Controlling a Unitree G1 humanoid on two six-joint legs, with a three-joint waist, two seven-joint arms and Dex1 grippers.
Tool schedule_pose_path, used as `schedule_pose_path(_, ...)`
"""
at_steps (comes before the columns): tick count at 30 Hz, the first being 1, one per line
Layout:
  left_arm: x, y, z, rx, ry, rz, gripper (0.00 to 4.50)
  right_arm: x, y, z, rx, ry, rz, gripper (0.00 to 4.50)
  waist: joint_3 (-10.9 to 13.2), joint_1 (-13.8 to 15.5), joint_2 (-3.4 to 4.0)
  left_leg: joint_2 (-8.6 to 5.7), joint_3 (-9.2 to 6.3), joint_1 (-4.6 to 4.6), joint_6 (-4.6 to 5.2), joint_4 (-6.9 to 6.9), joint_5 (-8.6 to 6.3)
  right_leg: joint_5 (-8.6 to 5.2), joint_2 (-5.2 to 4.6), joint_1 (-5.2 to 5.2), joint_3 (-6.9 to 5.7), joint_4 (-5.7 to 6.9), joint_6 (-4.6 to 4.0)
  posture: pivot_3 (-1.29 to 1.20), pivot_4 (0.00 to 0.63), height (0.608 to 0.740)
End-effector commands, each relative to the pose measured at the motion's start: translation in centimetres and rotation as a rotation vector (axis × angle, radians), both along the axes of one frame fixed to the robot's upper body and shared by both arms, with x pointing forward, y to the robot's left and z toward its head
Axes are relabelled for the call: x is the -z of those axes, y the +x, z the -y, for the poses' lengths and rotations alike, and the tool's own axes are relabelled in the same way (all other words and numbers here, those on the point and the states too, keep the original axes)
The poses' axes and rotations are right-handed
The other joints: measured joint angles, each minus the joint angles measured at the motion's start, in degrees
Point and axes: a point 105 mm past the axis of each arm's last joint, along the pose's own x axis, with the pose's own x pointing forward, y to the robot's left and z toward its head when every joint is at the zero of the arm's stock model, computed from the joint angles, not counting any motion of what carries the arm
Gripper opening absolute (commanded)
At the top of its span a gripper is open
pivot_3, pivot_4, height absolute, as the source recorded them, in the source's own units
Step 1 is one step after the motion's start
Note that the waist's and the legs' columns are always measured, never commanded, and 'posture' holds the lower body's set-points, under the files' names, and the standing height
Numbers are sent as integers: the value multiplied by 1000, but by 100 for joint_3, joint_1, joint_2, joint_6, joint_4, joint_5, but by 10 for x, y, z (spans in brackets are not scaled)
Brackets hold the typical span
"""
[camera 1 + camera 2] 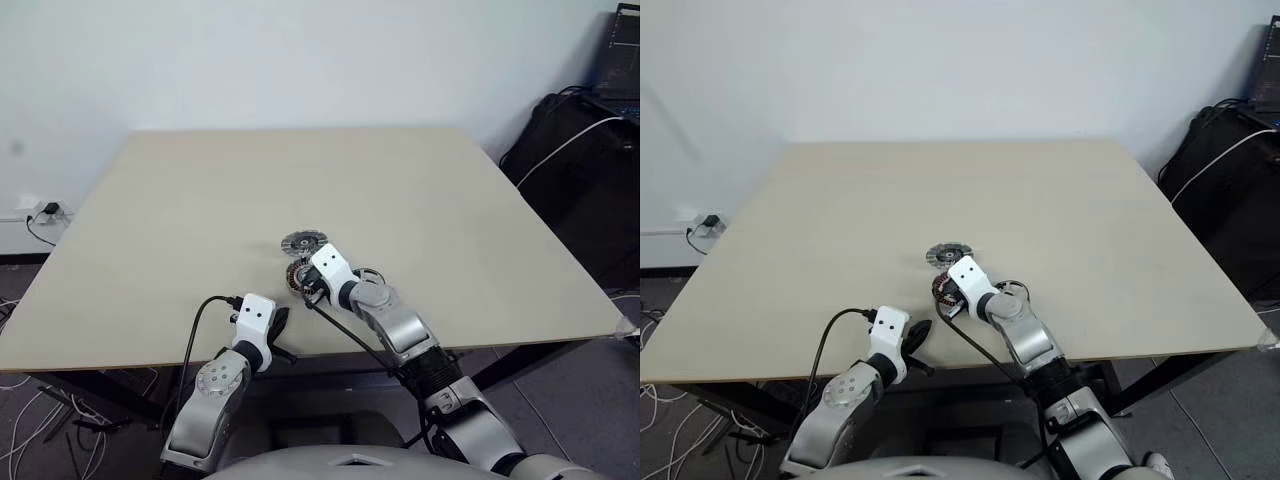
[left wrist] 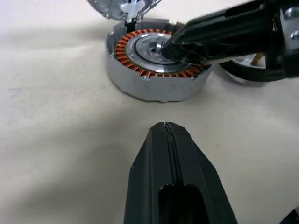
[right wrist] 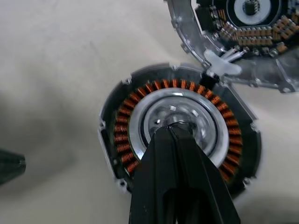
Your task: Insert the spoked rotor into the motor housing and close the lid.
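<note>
- the spoked rotor (image 2: 243, 70) is, by my reading, the dark-rimmed wheel lying on the table (image 1: 150, 220) just beside the motor housing (image 1: 297, 276), on its right side and mostly behind the right arm in the head view; it is not yet in the housing.
- head view: the lid (image 1: 303, 242) lies just past the housing, further from the robot. the right gripper (image 1: 316, 290) reaches over the housing; the left gripper (image 1: 281, 322) waits near the table's near edge, apart from the parts.
- left wrist view: the left fingers (image 2: 170, 158) are clenched on nothing. the right gripper's tips sit in the housing's silver centre. risk: if they press or drag there, the light housing could skid toward the lid or the rotor.
- right wrist view: the right fingers (image 3: 180, 158) are pressed together, empty, tips on the centre bore, ringed by copper windings. a sideways slip could scrape the windings.
- same view: a white connector links the housing to the lid, so pushing the housing may pull the lid along.
- judgement: with both grippers shut, neither can pick up the rotor until one opens; a blind reach to the half-hidden rotor could knock it away.
</note>
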Motion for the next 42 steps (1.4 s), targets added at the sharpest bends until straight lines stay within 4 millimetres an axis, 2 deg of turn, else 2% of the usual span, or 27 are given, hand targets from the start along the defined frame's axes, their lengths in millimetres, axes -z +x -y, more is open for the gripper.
schedule_pose_path(1, -13, 4, 4, 14, -20, 48, 0, -15, 3, -4, 2, 53, 34, 34, 0, 2, 0, 0, 0, 0, 0, 0, 1, -5, 0, 0, 0, 1, 9, 0, 0, 740)
schedule_pose_path(5, -14, 5, 5, 21, -19, 49, 0, -43, 15, -6, 30, 131, 134, 34, 3, 3, 0, 0, 0, -5, 0, 1, 1, -1, 0, -7, 2, 2, 5, 0, 0, 740)
schedule_pose_path(10, -13, 4, 5, 23, -18, 48, 0, -59, 21, -5, 37, 163, 182, 34, 3, 6, -1, -1, 0, -14, 1, 0, 0, 10, 0, -12, 1, -1, -11, 0, 0, 740)
schedule_pose_path(16, -13, 4, 6, 25, -19, 49, 0, -48, 27, -5, 69, 102, 162, 34, 3, 7, -1, -2, 0, -13, 1, 0, 0, 10, 0, -11, 1, -1, -12, 0, 0, 740)
schedule_pose_path(21, -14, 4, 6, 24, -20, 50, 0, -37, 29, -13, 42, 32, 129, 34, 4, -3, 0, -1, 1, -11, 1, 0, 0, 10, 0, -11, 2, 0, -12, 0, 0, 740)
schedule_pose_path(31, -14, 4, 7, 18, -23, 52, 0, -30, 35, -20, 25, -18, 106, 34, 4, 1, 0, -2, 0, -13, 1, 0, 0, 11, 0, -11, 1, -1, -12, 0, 0, 740)
schedule_pose_path(42, -13, 4, 6, 12, -25, 50, 0, -15, 30, -4, 34, -57, 48, 34, 5, 3, 1, -2, 0, -11, 1, 0, 0, 11, 0, -10, 1, 0, -11, 0, 0, 740)
